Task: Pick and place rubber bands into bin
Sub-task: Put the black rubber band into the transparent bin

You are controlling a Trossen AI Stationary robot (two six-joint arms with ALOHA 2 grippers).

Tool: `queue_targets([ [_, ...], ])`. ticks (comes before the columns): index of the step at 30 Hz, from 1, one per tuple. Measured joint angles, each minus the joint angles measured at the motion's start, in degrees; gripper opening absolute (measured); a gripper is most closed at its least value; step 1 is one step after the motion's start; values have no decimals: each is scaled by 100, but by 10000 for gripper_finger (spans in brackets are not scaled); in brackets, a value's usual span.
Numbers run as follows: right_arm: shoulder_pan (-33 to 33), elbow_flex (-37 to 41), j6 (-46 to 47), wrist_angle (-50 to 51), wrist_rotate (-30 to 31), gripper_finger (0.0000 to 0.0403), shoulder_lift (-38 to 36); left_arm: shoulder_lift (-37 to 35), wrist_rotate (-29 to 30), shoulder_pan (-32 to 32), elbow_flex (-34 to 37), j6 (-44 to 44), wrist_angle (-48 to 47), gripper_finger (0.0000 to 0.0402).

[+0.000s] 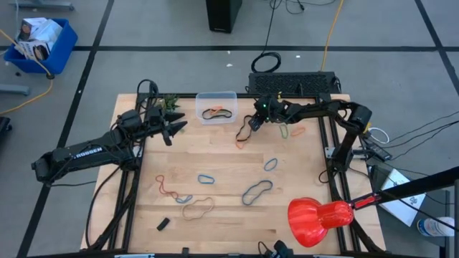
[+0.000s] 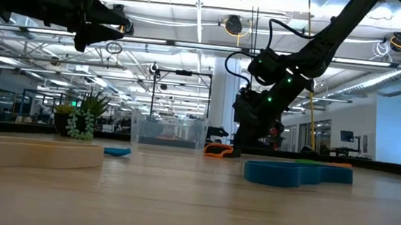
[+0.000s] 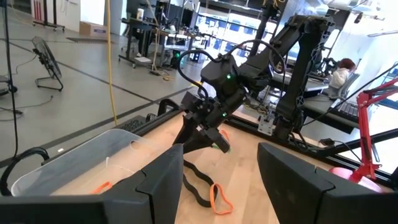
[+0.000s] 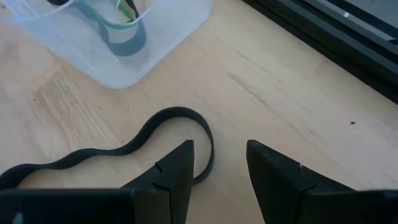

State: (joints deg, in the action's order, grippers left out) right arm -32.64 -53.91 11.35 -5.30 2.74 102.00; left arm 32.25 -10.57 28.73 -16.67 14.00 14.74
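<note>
Right gripper point(image 1: 252, 123) hangs low over the pale wooden table point(image 1: 229, 179), just to the 3 o'clock side of the small clear plastic rectangular bin point(image 1: 216, 106). Its two dark fingers point(image 4: 171, 171) stand apart with bare wood between them, and nothing is held. In the right wrist view a long thin black rubber band point(image 4: 118, 149) lies flat on the wood, its looped end curling just beside one fingertip; whether it touches cannot be told. In the high view that black band point(image 1: 244, 130) runs toward 7 o'clock from the gripper, joined at its far end by a thin orange rubber loop point(image 1: 240, 144).

Left gripper point(image 1: 176, 127) waits raised above the table at about 8 o'clock from the bin, fingers spread wide and empty.

The bin sits at the 12 o'clock edge of the table and already holds a few bands, among them an orange one point(image 1: 213, 113) and a dark one.

Loose bands are scattered over the rest of the table: an orange and green pair point(image 1: 292, 132) at 3 o'clock from the right gripper, a blue loop point(image 1: 270, 164) toward 5 o'clock, a small blue loop point(image 1: 206, 178) near the middle, a grey-blue band point(image 1: 257, 191), a red band point(image 1: 166, 186) and a tan loop point(image 1: 197, 208) toward 7 o'clock.
</note>
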Motion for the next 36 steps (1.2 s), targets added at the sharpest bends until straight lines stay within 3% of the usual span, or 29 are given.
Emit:
queue_targets([
  [18,0,-9,295,-2,-138,135,422,0,0,0,0,-9,0,214],
  [22,-2,-9,285,3,-124,103,426,-1,0,0,0,-11,-1,214],
  [29,-9,-9,233,-21,-101,11,439,-2,0,0,0,-31,-2,214],
  [36,-7,-7,267,-20,-111,3,442,0,0,0,0,-31,-158,214],
])
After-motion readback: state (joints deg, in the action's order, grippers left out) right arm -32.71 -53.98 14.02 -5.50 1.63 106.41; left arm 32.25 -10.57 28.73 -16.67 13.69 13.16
